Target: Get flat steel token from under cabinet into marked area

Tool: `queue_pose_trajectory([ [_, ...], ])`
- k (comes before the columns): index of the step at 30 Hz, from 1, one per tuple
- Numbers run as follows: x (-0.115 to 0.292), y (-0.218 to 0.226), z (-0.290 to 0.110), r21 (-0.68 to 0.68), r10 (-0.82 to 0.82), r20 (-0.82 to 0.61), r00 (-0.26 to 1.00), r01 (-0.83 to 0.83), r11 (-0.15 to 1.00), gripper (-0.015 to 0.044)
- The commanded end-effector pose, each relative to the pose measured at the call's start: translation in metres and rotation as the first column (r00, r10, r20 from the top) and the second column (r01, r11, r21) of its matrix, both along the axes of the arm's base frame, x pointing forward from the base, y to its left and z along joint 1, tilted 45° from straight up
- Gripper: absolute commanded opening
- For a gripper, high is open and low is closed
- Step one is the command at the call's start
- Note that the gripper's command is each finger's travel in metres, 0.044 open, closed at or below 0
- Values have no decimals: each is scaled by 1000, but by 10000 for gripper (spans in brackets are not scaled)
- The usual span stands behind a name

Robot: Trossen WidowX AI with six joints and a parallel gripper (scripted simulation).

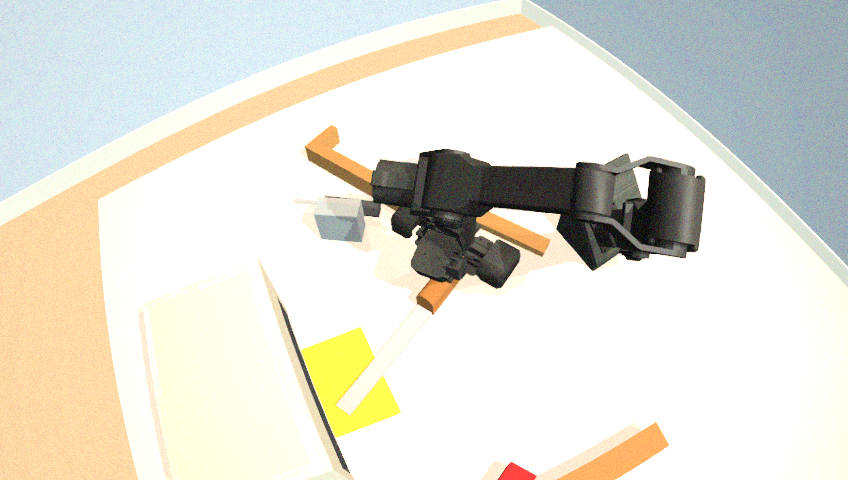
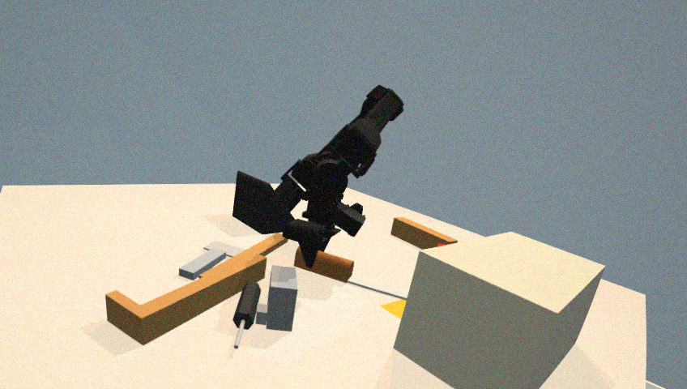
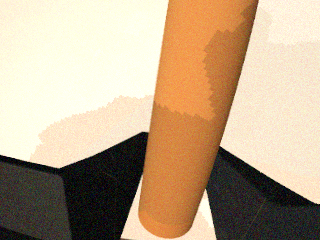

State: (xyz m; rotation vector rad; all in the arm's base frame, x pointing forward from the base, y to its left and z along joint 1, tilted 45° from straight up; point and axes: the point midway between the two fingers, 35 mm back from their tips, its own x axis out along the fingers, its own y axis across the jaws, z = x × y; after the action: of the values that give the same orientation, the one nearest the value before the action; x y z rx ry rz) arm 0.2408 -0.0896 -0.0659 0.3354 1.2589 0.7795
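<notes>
My gripper (image 1: 441, 274) (image 2: 308, 254) (image 3: 176, 144) is shut on the orange round handle (image 1: 436, 296) (image 2: 328, 265) (image 3: 200, 94) of a tool with a long flat white blade (image 1: 386, 361) (image 2: 376, 288). The tool is low, close to the table. Its blade reaches over the yellow marked area (image 1: 326, 365) (image 2: 396, 308), and its tip stops just short of the dark gap (image 1: 297, 350) under the cream cabinet (image 1: 208, 368) (image 2: 491, 308). The steel token is not in sight in any view.
An orange L-shaped bar (image 1: 333, 157) (image 2: 183, 293) lies behind the arm. A grey block (image 1: 339, 218) (image 2: 282, 296), a black cylinder with a pin (image 2: 246, 303) and a grey flat piece (image 2: 204, 260) lie nearby. Another orange bar (image 1: 618, 455) (image 2: 419, 233) with a red piece (image 1: 514, 472) lies apart.
</notes>
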Motion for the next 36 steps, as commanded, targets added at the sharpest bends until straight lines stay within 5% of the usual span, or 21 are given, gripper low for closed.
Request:
queue_pose_trajectory([
  [1,0,-5,-2,-4,-3,2,1000,3,1000,0],
  [36,-7,-34,-30,-7,-2,3,1000,2,1000,0],
])
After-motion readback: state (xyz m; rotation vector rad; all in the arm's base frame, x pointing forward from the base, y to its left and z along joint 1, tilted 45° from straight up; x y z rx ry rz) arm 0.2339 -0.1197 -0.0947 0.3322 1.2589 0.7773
